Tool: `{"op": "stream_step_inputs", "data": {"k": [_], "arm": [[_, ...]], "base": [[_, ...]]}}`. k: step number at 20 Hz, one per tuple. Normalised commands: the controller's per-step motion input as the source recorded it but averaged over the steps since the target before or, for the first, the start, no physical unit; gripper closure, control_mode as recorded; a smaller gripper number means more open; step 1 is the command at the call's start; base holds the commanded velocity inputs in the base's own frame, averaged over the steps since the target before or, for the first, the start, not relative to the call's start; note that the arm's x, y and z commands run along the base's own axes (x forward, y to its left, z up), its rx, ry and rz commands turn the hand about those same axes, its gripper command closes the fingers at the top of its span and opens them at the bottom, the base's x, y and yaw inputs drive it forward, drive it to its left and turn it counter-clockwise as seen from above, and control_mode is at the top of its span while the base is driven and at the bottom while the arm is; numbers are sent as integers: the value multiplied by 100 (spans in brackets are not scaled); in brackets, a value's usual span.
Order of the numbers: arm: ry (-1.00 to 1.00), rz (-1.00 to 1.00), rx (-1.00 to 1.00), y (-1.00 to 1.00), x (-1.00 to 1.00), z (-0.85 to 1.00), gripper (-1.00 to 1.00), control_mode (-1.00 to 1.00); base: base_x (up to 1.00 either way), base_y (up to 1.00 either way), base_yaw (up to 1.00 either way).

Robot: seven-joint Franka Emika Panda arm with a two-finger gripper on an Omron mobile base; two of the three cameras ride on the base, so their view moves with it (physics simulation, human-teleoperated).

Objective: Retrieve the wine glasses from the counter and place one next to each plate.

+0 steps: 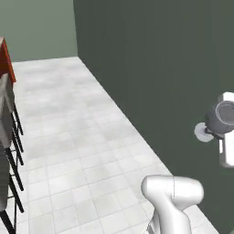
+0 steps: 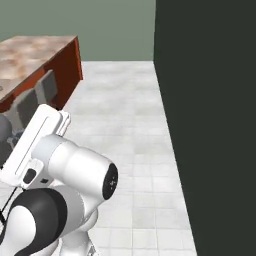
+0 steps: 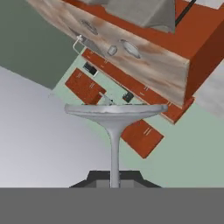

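My gripper (image 3: 114,177) is shut on the thin stem of a translucent grey-blue wine glass (image 3: 114,131), whose round foot points away from the hand. At the right edge of the left base view the same glass (image 1: 223,116) hangs in the gripper (image 1: 215,128) above the floor, tilted, foot down. The marbled counter (image 3: 144,61) shows rolled at the top of the hand view, far off. Two plates lie on it, one greyish-tan (image 3: 89,27) and one pale-rimmed (image 3: 131,48). Between them stands a small grey object (image 3: 112,50), too small to identify.
A dark green wall (image 1: 160,68) runs close along the right. Grey stools (image 1: 7,119) stand by the counter (image 2: 35,55) at the left. White tiled floor (image 1: 77,137) lies between them. Reddish-brown cabinets (image 3: 85,85) hang on the pale far wall.
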Motion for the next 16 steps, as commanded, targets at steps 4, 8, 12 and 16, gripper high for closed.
{"op": "stream_step_inputs", "data": {"k": [4,8,12,16], "arm": [[0,0,0,0,0,0,100,100],[0,0,0,0,0,0,100,100],[0,0,0,0,0,0,100,100],[0,0,0,0,0,0,100,100]], "base": [[99,-33,69],[98,-31,70],[95,-28,73],[96,-34,72]]}}
